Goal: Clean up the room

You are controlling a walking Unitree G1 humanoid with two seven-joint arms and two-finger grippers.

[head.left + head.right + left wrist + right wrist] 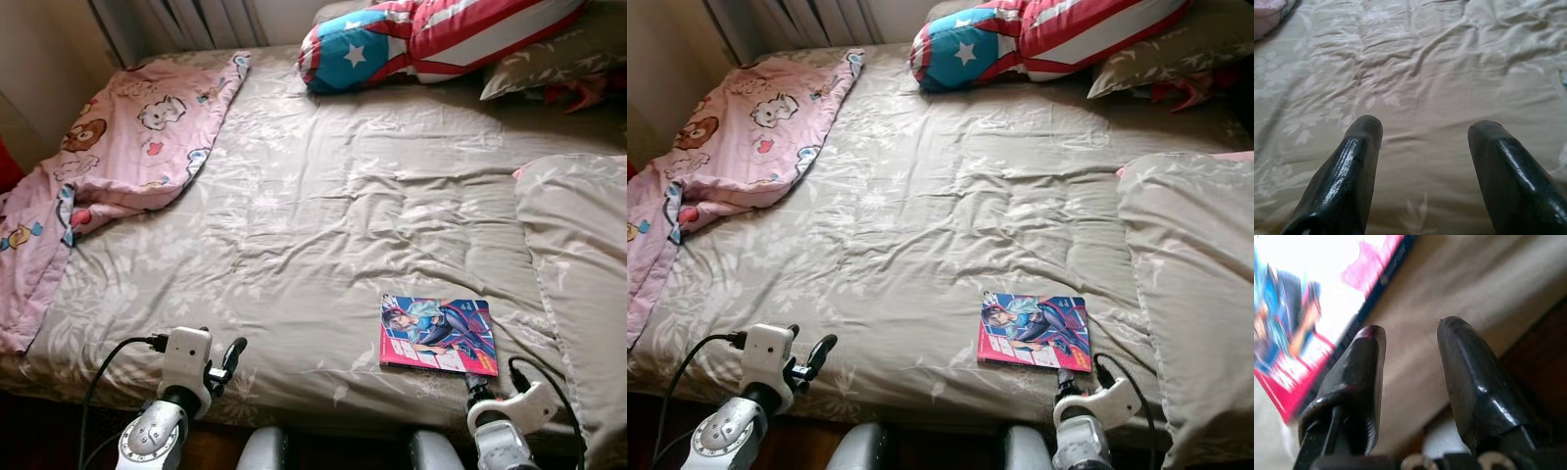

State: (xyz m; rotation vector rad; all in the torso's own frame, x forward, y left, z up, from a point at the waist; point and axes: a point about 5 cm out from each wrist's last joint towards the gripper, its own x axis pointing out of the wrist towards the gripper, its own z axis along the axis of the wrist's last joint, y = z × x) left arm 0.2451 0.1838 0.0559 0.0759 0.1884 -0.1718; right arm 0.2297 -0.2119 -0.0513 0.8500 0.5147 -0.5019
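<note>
Right wrist view: my right gripper (1408,340), fingers parted, empty, at the book (438,333).
My left gripper (1422,128) hovers released, well left of the book, over the bed (323,196).

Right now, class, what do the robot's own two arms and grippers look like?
Both arms are silver with rounded joint housings. The left gripper has a white boxy mount, a black cable looping off it, and glossy black fingers. The right gripper has a white curved bracket, a black cable, and rounded shiny black fingers.

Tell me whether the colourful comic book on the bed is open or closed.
Closed: the colourful comic book lies flat on the grey floral bedsheet, front cover up, no pages showing.
</note>
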